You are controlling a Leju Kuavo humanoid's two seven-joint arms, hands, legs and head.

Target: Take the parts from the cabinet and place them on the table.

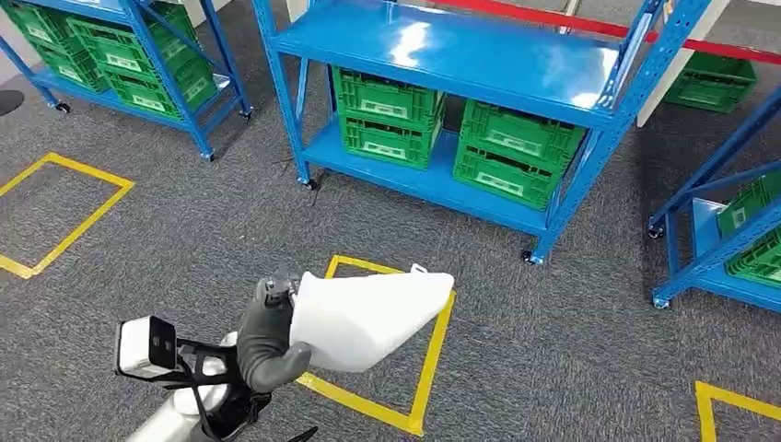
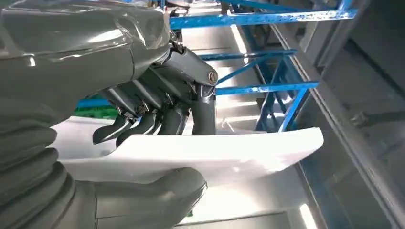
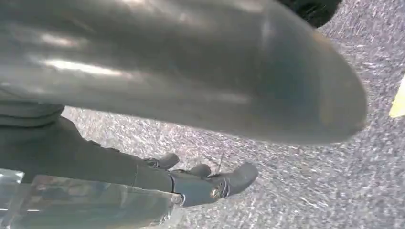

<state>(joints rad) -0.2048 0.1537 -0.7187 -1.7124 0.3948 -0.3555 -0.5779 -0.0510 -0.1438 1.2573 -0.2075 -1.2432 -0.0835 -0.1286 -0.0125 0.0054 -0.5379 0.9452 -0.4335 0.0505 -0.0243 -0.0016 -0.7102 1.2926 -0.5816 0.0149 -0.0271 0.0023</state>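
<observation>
A white moulded plastic part (image 1: 368, 313) hangs over the grey carpet in the head view, gripped at its left end by my left hand (image 1: 267, 341). In the left wrist view the dark fingers (image 2: 157, 114) lie over the top of the part (image 2: 229, 152) and the thick thumb (image 2: 153, 191) presses from below. My right hand (image 3: 205, 179) hangs over the carpet with its fingers stretched out and nothing in them. The blue rack (image 1: 442, 46) stands ahead, with green crates (image 1: 387, 115) on its lower shelf.
A yellow tape square (image 1: 428, 368) marks the floor under the part. A second blue rack with green crates (image 1: 138, 55) stands at the far left, and a third (image 1: 728, 230) at the right edge. Another yellow square (image 1: 64, 230) lies to the left.
</observation>
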